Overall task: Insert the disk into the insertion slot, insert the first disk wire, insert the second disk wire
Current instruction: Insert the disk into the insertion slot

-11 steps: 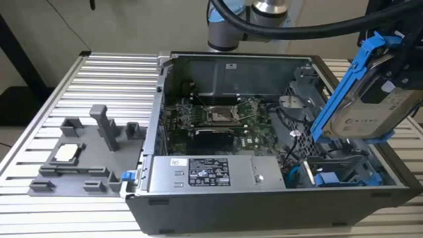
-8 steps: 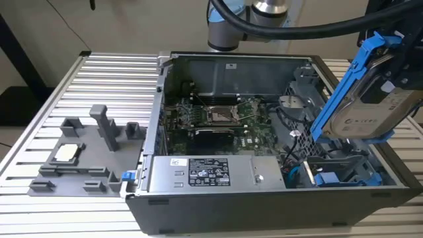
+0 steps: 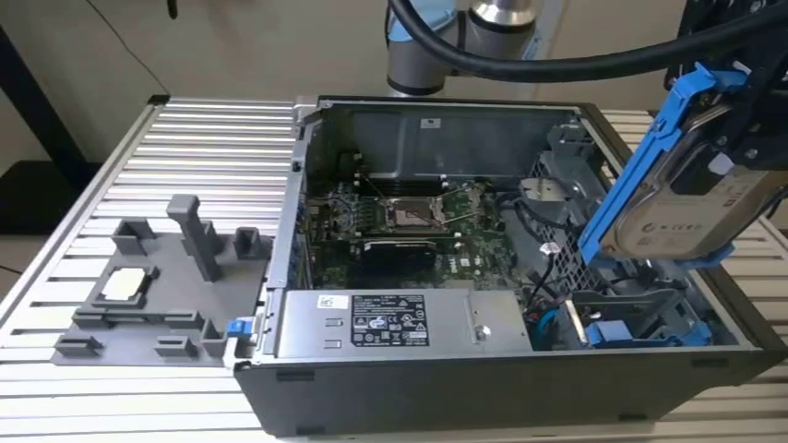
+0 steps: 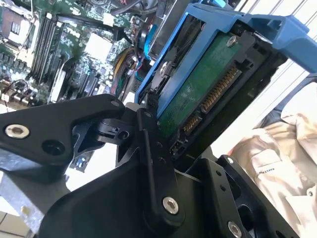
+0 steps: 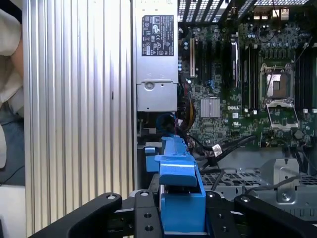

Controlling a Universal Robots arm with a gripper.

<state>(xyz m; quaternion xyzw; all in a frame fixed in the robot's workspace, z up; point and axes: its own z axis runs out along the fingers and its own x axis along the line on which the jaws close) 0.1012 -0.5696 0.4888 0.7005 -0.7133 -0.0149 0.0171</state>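
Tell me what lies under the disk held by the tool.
Under the tilted disk, gripped in the tool, sits the grey cage with its blue-railed slot. The disk covers part of the case's rim behind it.

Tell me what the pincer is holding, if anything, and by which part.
The pincer holds the disk, tilted above the open case. It is clamped by one edge of the disk's blue caddy frame, as the first wrist view shows.
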